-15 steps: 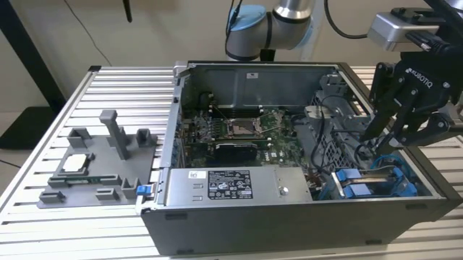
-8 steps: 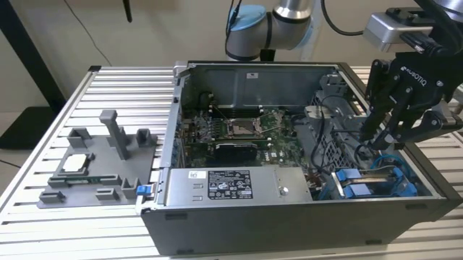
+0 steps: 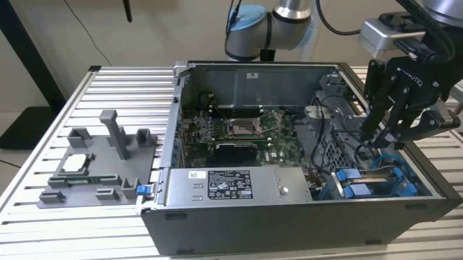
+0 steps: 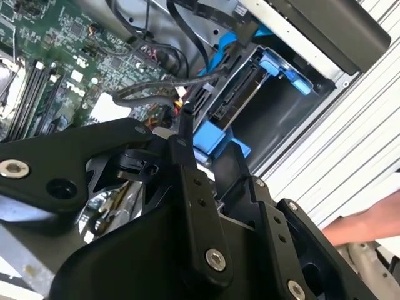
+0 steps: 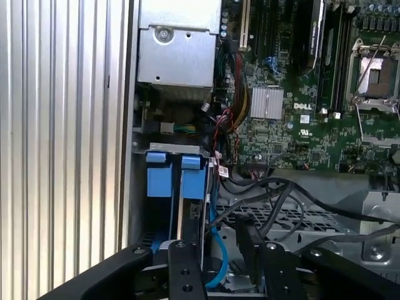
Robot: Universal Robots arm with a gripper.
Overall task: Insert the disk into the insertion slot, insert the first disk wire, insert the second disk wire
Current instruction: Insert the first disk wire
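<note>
An open computer case is lying on a slatted metal table. The disk, in its blue carrier, is sitting inside the insertion slot, at the case's near corner on the exterior view's right, so that step looks done. The gripper is hanging just above the slot, its fingers standing apart and clamping nothing. In the second wrist view a black wire is trailing over from the motherboard side and ending in a plug just past one fingertip, near the disk's edge. A blue cable is looping beside the bay. The wire is likely limp and light, its plug small and stiff. The hard plug body seems the place to grip, squarely, since the contacts are probably delicate.
</note>
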